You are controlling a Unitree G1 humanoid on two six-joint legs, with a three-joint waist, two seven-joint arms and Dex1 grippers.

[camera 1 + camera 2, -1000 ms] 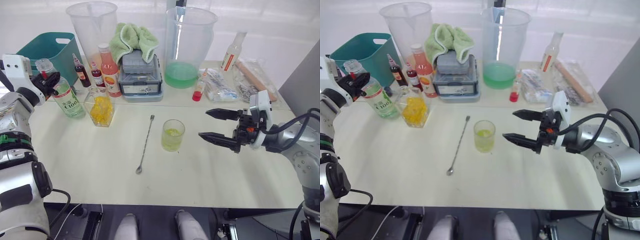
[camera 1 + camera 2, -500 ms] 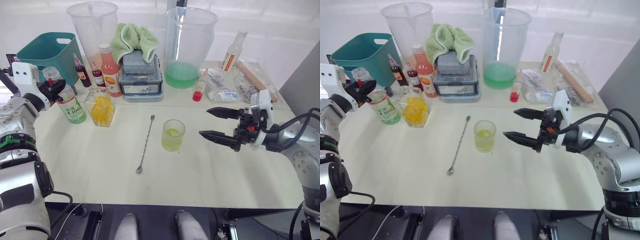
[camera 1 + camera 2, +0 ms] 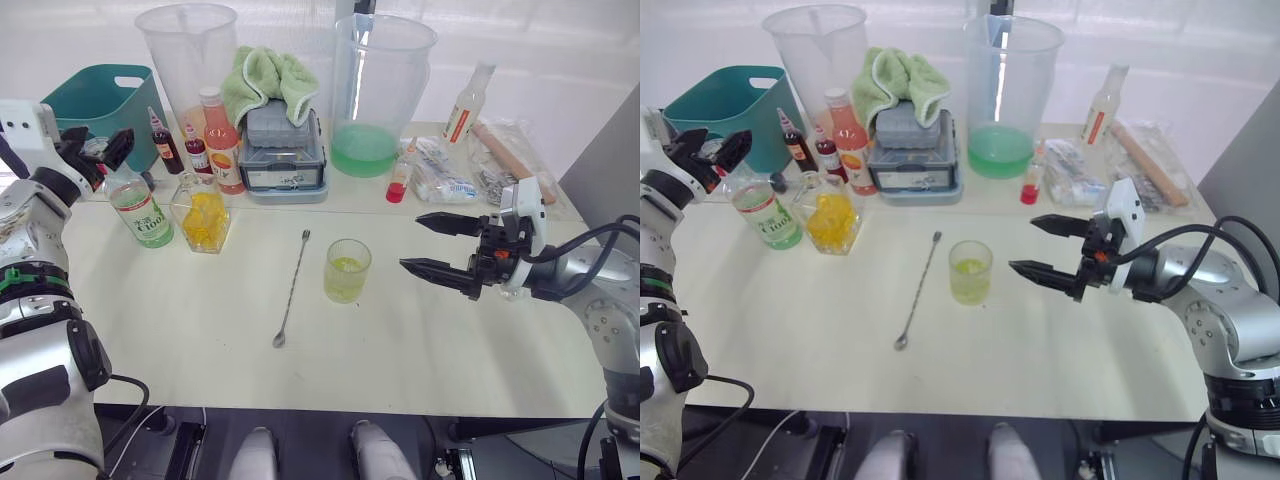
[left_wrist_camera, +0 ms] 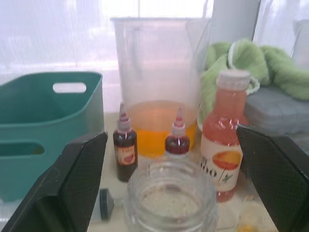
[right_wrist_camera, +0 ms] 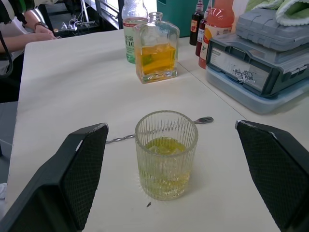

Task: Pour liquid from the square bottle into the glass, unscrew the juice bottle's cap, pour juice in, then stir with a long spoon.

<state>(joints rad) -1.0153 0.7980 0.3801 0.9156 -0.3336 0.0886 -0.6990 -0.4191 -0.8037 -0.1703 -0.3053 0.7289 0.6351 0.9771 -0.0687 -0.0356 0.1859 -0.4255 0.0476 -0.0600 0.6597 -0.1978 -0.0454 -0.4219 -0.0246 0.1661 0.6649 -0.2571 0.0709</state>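
A: Left eye view shows the juice bottle [image 3: 141,208] standing at about nine o'clock on the table [image 3: 200,330], just beside the square bottle [image 3: 204,211]. Its mouth looks open; I see no cap on it.

B: And the left gripper [image 3: 92,152]?

A: Its fingers are spread wide, one on each side above the bottle neck, and hold nothing. In the left wrist view the open mouth lies between them.

B: How will the bottle handle?

A: I judge it rather heavy with green liquid, smooth and slippery, so take it around the labelled middle, not the thin neck. With no cap it spills if it tilts too early.

B: The glass [image 3: 970,272]?

A: At the centre, with some yellow liquid inside, ribbed and fragile. The right gripper [image 3: 1038,246] waits at three o'clock, fingers wide apart and empty, well apart from the glass. The spoon [image 3: 290,290] lies flat just beside the glass at nine o'clock; it is thin and hard to pick up.
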